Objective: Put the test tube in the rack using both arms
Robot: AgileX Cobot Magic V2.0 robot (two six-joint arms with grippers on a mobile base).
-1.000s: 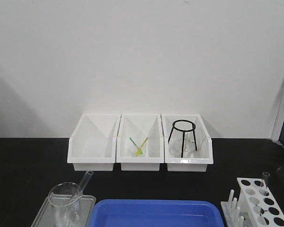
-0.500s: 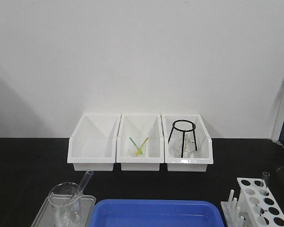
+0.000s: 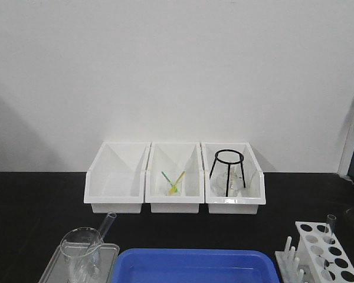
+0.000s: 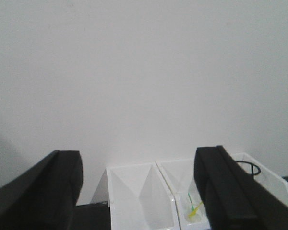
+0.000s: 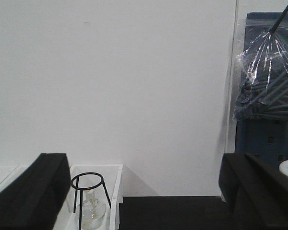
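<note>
Left end effector [image 4: 138, 160] and right end effector [image 5: 144, 165] both gape wide, nothing in them; test tube [image 3: 108, 223] leans in the beaker [image 3: 78, 246] on the desk [image 3: 29, 206], rack [image 3: 327, 254] well apart at right; a crooked pinch on slanted glass could slip or tip the beaker, imo.

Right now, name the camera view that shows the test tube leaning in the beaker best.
The exterior front-facing view: the test tube leans in the beaker at lower left, open rim upward. Neither wrist view shows it; both aim at the white bins beyond.
</note>
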